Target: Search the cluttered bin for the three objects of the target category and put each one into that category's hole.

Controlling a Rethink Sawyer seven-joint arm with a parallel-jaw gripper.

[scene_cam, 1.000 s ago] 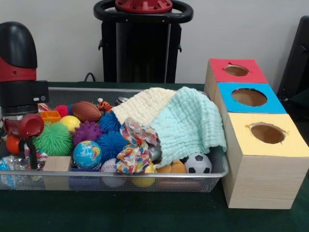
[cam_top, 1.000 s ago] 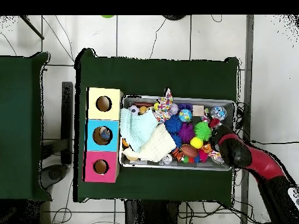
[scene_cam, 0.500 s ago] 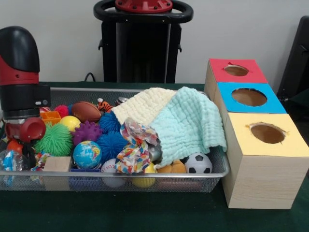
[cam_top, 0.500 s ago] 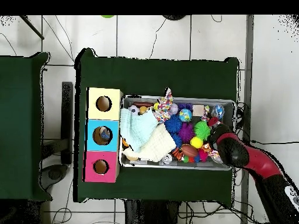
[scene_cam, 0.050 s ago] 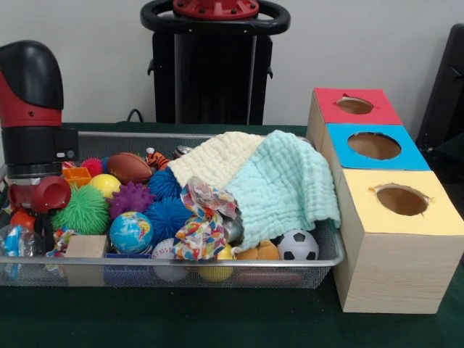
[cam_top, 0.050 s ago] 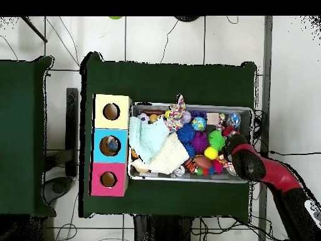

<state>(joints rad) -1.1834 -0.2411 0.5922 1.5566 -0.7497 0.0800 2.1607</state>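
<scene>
My gripper [scene_cam, 0.050 s ago: 32, 217] dips into the wire-mesh bin [scene_cam, 0.050 s ago: 217, 272] beside a spiky green ball [scene_cam, 0.050 s ago: 80, 209]; I cannot tell its opening.

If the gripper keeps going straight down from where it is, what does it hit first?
Probably the small orange ball at the bin's end, under the gripper; depth is unclear.
</scene>
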